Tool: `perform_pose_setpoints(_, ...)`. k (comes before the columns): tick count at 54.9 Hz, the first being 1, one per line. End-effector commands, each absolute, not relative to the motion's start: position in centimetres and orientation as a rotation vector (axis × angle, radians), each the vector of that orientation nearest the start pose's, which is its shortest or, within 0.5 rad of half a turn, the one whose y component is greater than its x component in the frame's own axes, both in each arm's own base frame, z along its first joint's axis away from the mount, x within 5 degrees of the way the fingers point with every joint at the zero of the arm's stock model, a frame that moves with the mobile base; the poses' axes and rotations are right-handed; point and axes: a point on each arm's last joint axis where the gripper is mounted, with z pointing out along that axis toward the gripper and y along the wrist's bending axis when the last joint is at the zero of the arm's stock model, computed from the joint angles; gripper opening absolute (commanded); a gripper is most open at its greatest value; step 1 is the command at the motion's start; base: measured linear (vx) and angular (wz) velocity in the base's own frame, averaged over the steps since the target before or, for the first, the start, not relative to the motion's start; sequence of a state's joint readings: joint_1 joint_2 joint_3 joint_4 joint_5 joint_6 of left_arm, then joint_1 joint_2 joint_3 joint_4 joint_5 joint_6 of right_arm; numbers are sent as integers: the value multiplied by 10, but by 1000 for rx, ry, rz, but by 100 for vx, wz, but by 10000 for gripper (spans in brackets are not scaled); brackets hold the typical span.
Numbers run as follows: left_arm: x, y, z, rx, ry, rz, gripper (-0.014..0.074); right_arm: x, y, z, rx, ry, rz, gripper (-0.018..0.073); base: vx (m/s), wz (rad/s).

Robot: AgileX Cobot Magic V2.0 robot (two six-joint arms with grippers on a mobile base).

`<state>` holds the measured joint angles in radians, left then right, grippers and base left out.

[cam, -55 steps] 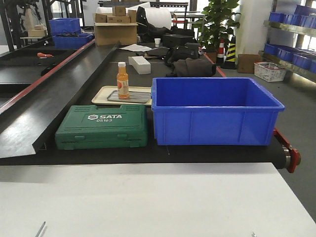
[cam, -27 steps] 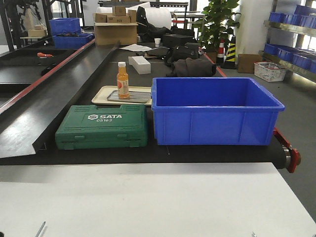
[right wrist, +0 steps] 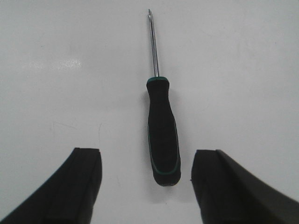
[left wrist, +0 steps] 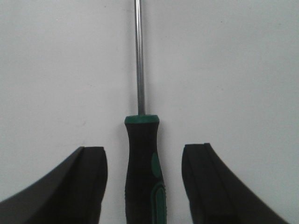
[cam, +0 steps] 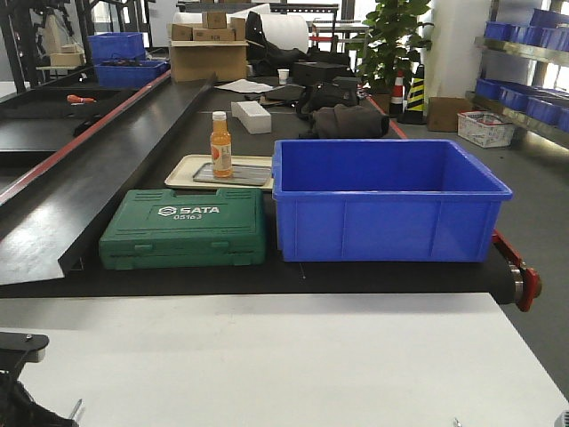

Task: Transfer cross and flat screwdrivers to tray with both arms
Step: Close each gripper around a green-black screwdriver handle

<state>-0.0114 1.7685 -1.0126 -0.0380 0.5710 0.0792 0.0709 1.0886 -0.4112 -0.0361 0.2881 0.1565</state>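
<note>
Left wrist view: left screwdriver (left wrist: 142, 172) lies flat on the white bench (left wrist: 56, 70), toward its near-left corner. The frame cuts off the shaft tip and the handle butt, so the tip type is unreadable. The handle is smooth black with a green collar; the shaft is bare steel.

Left gripper (left wrist: 144, 156) is spread wide, with gaps on both sides of the handle.

Right screwdriver (right wrist: 162, 130) shows whole; its tip is pointed but too small to class. Right gripper (right wrist: 147, 154) is released, straddling the butt without touching it.

Grey metal tray (cam: 244, 175) sits beyond the bench's far edge, inside a cream tray (cam: 182, 171), partly hidden by an orange bottle (cam: 220, 145).
</note>
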Motion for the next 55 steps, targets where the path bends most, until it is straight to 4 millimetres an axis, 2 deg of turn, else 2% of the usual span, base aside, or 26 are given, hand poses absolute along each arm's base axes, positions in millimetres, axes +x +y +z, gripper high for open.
perform_pose_setpoints(1,346,-4,181,100,2737,-5,486,191,12,215,45,2339,72,501,0,0)
perform_pose_setpoints(19,354,8,153,93,2785,28,486,186,11,210,55,2425,62,501,0,0)
perform_pose_setpoints(27,356,8,141,98,2805,27,486,194,11,216,55,2492,47,501,0,0)
perform_pose_setpoints(37,357,8,132,122,2822,26,486,228,11,221,22,2594,-5,501,0,0)
perform_pose_setpoints(47,357,8,125,131,2843,25,486,266,12,207,-20,2676,-47,501,0,0)
perform_pose_setpoints(55,357,8,123,131,2846,25,486,293,14,195,-118,2714,-74,501,0,0)
